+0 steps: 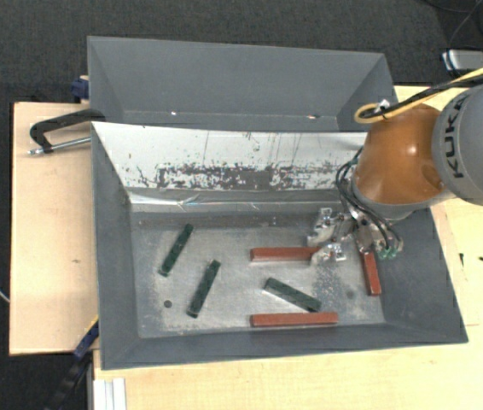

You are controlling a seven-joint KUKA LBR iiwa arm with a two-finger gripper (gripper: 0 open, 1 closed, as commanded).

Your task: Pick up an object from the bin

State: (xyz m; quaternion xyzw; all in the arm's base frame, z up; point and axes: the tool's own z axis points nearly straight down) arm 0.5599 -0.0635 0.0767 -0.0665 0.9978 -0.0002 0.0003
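My gripper (330,239) hangs low at the right of the bin floor, under the orange wrist cover. Its metal fingers stand at the right end of a red-brown flat bar (281,254) that lies crosswise in the middle. Whether that bar is between the fingers I cannot make out. A second red-brown bar (371,274) lies just right of the gripper, pointing toward the front. A dark green bar (292,295) lies slanted just in front of the gripper.
A longer red-brown bar (293,319) rests along the front wall. Two more dark green bars (175,248) (203,288) lie slanted on the left half of the floor. The arm and its cables cover the bin's right rear corner.
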